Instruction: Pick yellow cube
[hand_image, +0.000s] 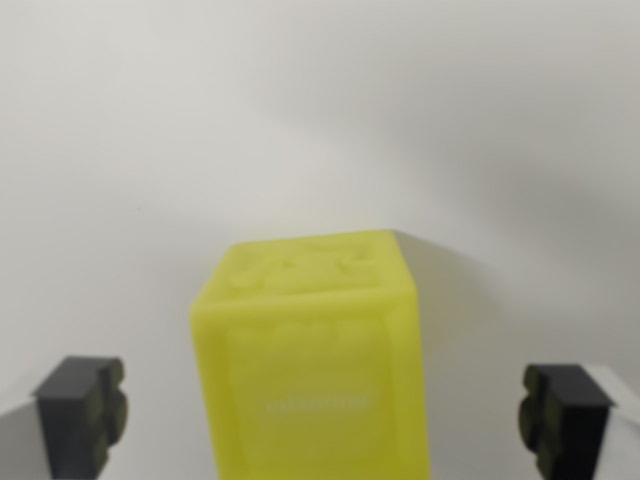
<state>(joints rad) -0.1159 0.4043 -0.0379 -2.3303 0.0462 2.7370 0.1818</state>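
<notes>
Wrist view of the pincer (322, 420) and the yellow cube (312, 360) on a plain white surface (300, 120). The pincer's two black fingertips enter from the lower corners of the frame, one fingertip (82, 412) at the wrist view's left and the other at the wrist view's right. They stand wide apart, with white surface visible between each fingertip and the cube; neither pad touches it. The yellow cube lies between the fingertips, slightly nearer the left one, and fills the lower middle of the frame. Its bottom edge is cut off by the frame. It is translucent, with soft raised relief on the top face and a faint line of pale lettering on the face turned toward the camera; the lettering is too blurred to read. The cube sits slightly rotated relative to the line joining the fingertips, with only its top face and the face toward the camera showing. A soft grey shadow falls on the surface to the right of the cube.
</notes>
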